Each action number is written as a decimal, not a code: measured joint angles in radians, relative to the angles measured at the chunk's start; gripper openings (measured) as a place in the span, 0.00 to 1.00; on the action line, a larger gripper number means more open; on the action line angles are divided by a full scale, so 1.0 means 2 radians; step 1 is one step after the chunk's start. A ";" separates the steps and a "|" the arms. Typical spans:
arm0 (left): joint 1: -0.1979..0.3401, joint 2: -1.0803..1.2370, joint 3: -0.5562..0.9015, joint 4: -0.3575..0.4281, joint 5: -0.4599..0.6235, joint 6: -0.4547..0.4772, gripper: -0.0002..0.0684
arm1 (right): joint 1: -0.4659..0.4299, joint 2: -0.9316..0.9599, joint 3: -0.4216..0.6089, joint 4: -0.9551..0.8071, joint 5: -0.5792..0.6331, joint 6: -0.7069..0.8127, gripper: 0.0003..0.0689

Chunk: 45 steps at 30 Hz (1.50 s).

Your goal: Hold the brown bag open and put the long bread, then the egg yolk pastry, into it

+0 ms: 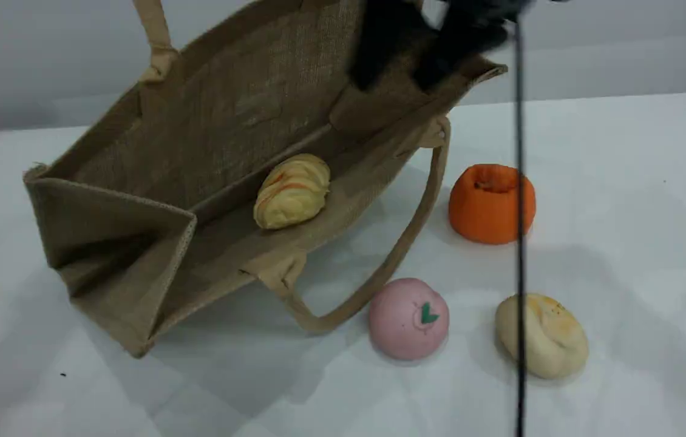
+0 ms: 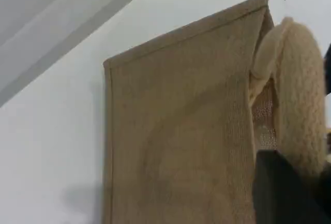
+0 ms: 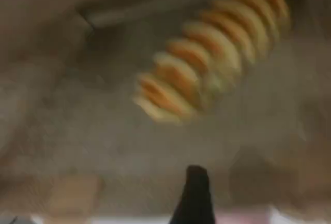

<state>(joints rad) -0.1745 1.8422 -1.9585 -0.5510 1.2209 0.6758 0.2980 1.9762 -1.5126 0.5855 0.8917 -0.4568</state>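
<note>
At bag's top rim, right gripper (image 1: 422, 54) hung blurred, jaws spread, holding nothing. Egg yolk pastry (image 1: 542, 335) lay on table (image 1: 652, 212), well below and right of it in scene view, outside bag; right arm judged nearer. Pastry roundish, no clear long axis. Brown bag (image 1: 215, 121) tilted, mouth open; long bread (image 1: 292, 190) lay inside, alone. Left gripper (image 2: 289, 193) clamped on bag's upper handle (image 2: 297, 89), holding mouth open. Pink ball (image 1: 408, 318) sat just beside pastry.
</note>
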 joint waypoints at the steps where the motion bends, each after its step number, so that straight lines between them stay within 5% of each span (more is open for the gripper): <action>1: 0.000 0.000 0.000 0.000 0.000 0.000 0.13 | -0.007 0.000 0.000 -0.010 0.014 0.016 0.78; 9: 0.001 0.000 0.000 0.003 0.000 0.000 0.13 | -0.020 0.000 0.053 -0.123 0.055 0.115 0.73; 22: 0.000 0.000 0.000 0.005 0.000 0.011 0.13 | -0.020 0.000 0.239 -0.109 -0.102 0.115 0.73; 41: 0.000 0.000 0.000 0.005 0.000 0.010 0.13 | -0.020 0.063 0.244 -0.054 -0.160 0.078 0.73; 45: 0.000 0.000 0.000 0.005 0.000 0.010 0.13 | -0.020 0.066 0.244 -0.055 -0.158 0.074 0.64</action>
<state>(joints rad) -0.1735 1.8422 -1.9585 -0.5420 1.2209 0.6959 0.2587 2.1078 -1.0245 0.4756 0.5759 -0.3098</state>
